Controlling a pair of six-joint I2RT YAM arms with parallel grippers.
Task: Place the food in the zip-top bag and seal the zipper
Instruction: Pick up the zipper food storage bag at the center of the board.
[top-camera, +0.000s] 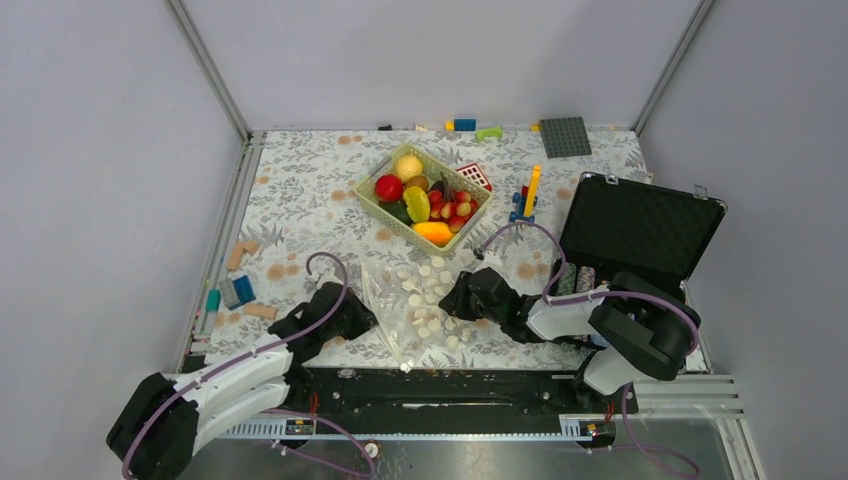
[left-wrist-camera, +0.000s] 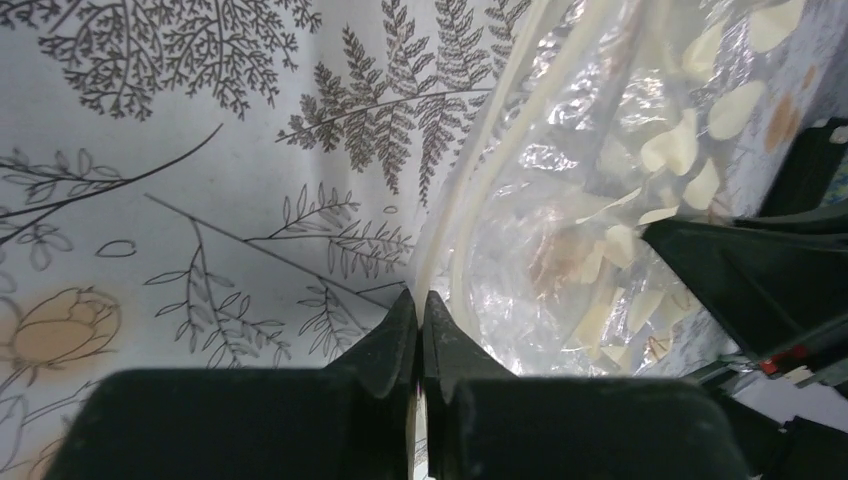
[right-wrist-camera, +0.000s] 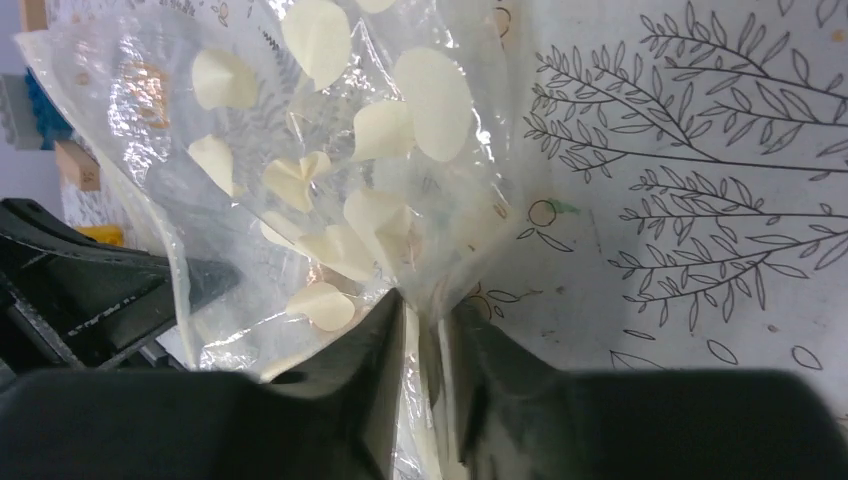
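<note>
Your left gripper (left-wrist-camera: 420, 300) is pressed together on the edge of the bag (top-camera: 425, 310), right at its zipper (left-wrist-camera: 470, 190). Your right gripper (right-wrist-camera: 425, 305) shows a thin gap with bunched bag film in it; you cannot tell whether it grips. Both arms lie low, angled inward, facing each other across the bag. The bag lies flat on the tablecloth (top-camera: 300, 200), near the basket (top-camera: 372, 205) of food (top-camera: 418, 203), its zipper running near to far along its left edge.

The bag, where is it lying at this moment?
In the top view the bag lies at the near middle, between the left gripper and the right gripper, just in front of the basket.
</note>
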